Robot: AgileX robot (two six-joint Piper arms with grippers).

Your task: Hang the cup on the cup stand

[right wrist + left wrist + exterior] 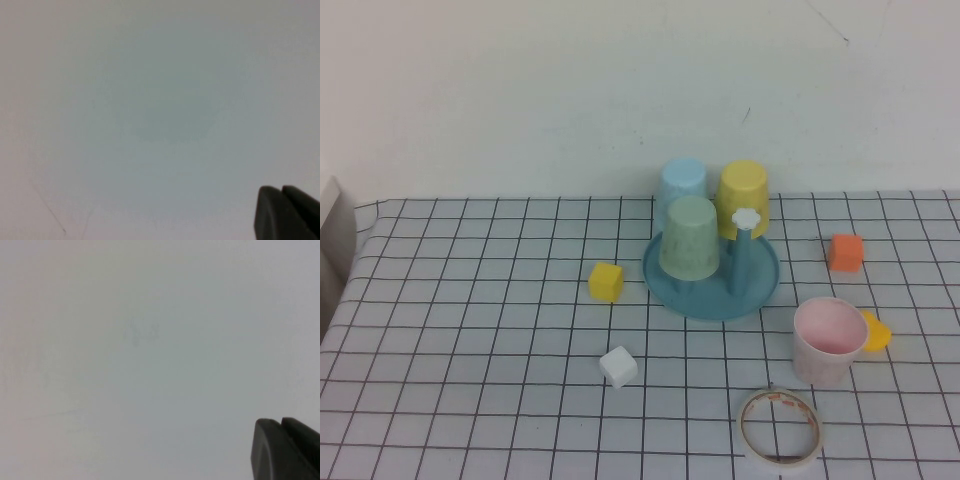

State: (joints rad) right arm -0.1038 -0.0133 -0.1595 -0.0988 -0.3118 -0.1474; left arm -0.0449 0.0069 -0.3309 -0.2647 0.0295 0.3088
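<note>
Scene on a counter covered by a white cloth with a black grid. The cup stand, a round blue dish with upright blue pegs, serves as the landmark; three cups hang upside down on its pegs: a light green cup at the front, a light blue cup behind it, and a yellow cup beside the blue one. One peg with a white flower-shaped cap stands bare. The pale pink cup stands upright, mouth up, on the counter nearer the camera and to the right of the stand, well apart from it. A small yellow piece touches the cup's far right side; an orange block lies right of the stand, a yellow block just left of it, a white block in front-left, and a tape roll in front. The left gripper and right gripper appear only in their wrist views, facing a blank pale surface, jaws together and holding nothing.
</note>
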